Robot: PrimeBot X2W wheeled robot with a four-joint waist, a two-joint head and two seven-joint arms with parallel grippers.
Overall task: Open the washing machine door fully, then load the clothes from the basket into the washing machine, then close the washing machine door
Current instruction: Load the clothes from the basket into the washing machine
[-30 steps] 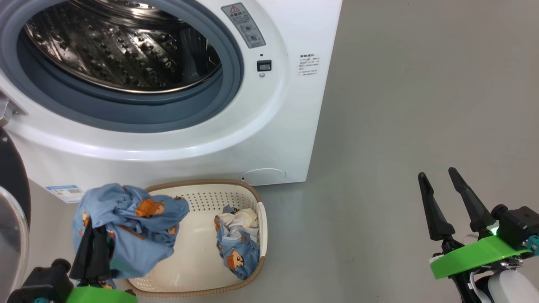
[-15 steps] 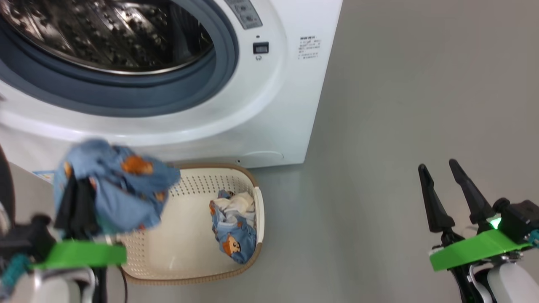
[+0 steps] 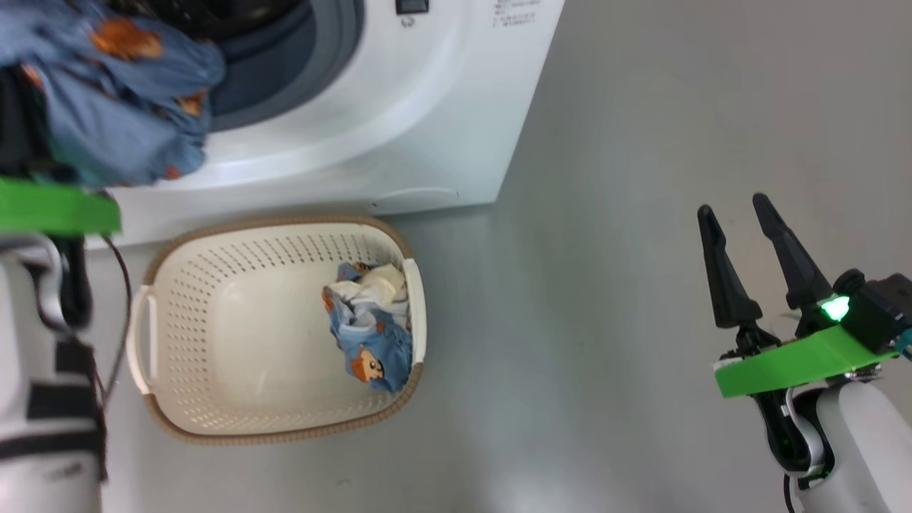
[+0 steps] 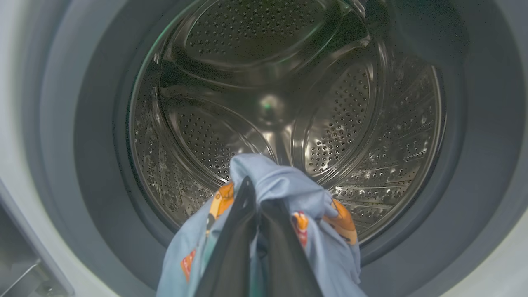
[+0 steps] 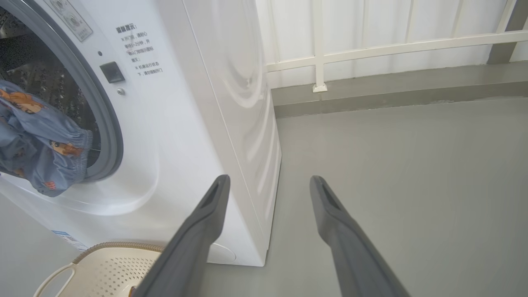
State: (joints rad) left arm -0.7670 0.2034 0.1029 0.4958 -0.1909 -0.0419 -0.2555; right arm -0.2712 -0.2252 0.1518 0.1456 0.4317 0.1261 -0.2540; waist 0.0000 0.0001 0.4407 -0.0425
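Loading midway: left gripper [image 4: 253, 194], jaws clamped on one garment [image 4: 284, 181], at the open drum [image 4: 330, 123]; second garment [image 3: 370, 345] left in basket [image 3: 278, 226]; right gripper [image 3: 733, 205] jaws spread, empty.

Washing machine [image 3: 427, 107]: the white casing is smooth and glossy and carries soft reflections.
Drum [image 4: 338, 115]: perforated bright metal with a polished, mirror-like finish.
Gasket [image 4: 95, 156]: grey rubber, matt and smooth.
Clothes [image 3: 121, 107]: soft light blue printed cloth, matt and creased, with a gathered hem visible in the right wrist view.
Basket [image 3: 285, 249]: cream perforated plastic with a slight sheen. The brown rim has a woven-look texture.
Floor [image 3: 641, 178]: grey, smooth, low sheen.
Right gripper [image 3: 732, 206]: the fingers [image 5: 194, 235] are dark, matt, smooth plastic. The bracket [image 3: 791, 363] behind them is bright green plastic.
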